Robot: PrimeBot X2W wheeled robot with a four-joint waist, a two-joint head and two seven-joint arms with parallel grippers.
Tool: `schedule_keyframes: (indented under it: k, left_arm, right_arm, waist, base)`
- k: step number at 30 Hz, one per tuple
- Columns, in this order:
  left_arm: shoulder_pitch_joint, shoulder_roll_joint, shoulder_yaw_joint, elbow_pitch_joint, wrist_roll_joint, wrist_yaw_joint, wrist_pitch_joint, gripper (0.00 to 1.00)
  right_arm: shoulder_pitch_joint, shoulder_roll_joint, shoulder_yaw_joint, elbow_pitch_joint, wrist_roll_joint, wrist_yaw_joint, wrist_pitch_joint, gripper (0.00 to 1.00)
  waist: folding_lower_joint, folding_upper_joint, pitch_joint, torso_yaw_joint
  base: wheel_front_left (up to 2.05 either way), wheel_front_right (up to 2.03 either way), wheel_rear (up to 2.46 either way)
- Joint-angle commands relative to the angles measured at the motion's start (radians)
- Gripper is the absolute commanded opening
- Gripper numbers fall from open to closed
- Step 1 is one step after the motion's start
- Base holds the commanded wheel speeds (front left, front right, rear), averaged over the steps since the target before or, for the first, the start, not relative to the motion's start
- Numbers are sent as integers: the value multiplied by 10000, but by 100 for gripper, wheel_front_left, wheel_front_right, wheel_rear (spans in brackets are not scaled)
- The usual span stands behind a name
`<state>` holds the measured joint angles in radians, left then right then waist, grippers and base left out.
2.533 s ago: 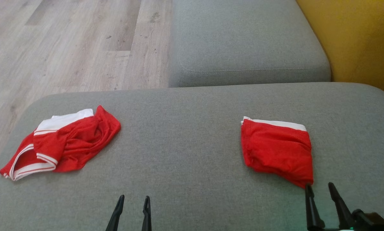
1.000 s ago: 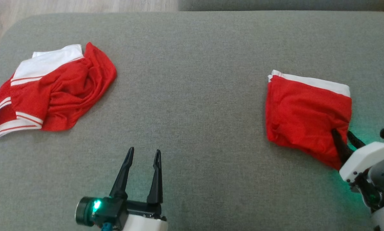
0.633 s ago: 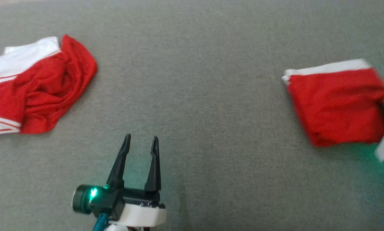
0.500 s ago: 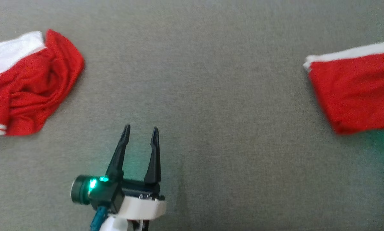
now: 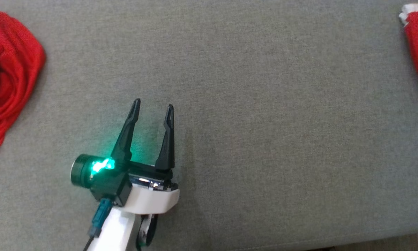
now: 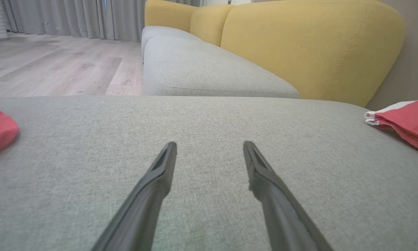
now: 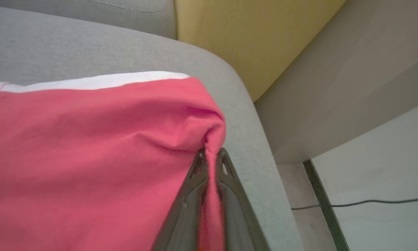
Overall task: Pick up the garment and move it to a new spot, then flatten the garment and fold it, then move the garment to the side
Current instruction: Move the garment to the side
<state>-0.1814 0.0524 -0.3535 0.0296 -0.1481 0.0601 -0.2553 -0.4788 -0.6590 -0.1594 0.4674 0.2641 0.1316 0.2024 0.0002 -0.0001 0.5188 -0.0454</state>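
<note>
Right hand (image 7: 211,158) pinching the folded garment (image 7: 90,139) at the right edge of the seat cushion (image 5: 265,122).
We find the right hand's fingers pressed together on a bunched corner of the folded garment, red with a white band, which lies close to the grey cushion's rounded right edge; beyond that edge lies the floor (image 7: 369,174). The left hand (image 5: 153,104) stands spread over the bare middle. A crumpled garment (image 5: 6,76) lies at the far left, well apart, with open cushion between the two.
</note>
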Motion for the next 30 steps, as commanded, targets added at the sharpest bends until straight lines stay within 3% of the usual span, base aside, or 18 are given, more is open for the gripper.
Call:
schedule_keyframes:
  k: [1, 2, 5, 10, 13, 19, 24, 30]
  left_arm:
    - [-109, -22, 283, -301, 102, -34, -65, 100]
    - [-140, -22, 256, -280, 93, -43, -65, 100]
    - [-187, -22, 145, -148, 28, -71, -65, 100]
    - [52, -22, 11, 54, -104, 21, -65, 100]
    - [403, -22, 1, 148, -188, 169, -65, 100]
    - [1326, -22, 131, 593, -731, 510, -65, 100]
    - [1904, -22, 260, 913, -720, 612, -65, 100]
    - [2233, -1, 598, 1103, -570, 436, -65, 100]
  right_arm:
    - [-90, -472, -126, -205, -142, -9, -185, 57]
    - [-171, -467, -212, -164, -480, -9, -353, 100]
    - [-334, -94, -612, -19, -1298, -9, -788, 100]
    - [36, 1131, -628, -84, -1795, -9, -1255, 100]
    - [597, 1985, -126, -308, -1585, -9, -1692, 100]
    - [2157, 3621, 1829, -492, -408, -9, -2319, 100]
    - [3327, 4258, 3453, -367, 546, -9, -3239, 100]
    - [4065, 4523, 4008, -425, 927, -9, -4336, 100]
  waist:
    - [-2, 1, 51, -27]
    - [-2, 1, 39, -11]
    - [-2, 1, -173, 95]
    - [-2, 1, -1223, 395]
    - [-2, 1, -2127, 595]
    - [-2, 1, -4020, 916]
    - [-2, 1, -5212, 1104]
    - [-2, 1, -5832, 1304]
  base:
    - [0, 0, 0]
    - [0, 0, 0]
    - [0, 0, 0]
    - [0, 0, 0]
    - [0, 0, 0]
    - [0, 0, 0]
    - [0, 0, 0]
    - [0, 0, 0]
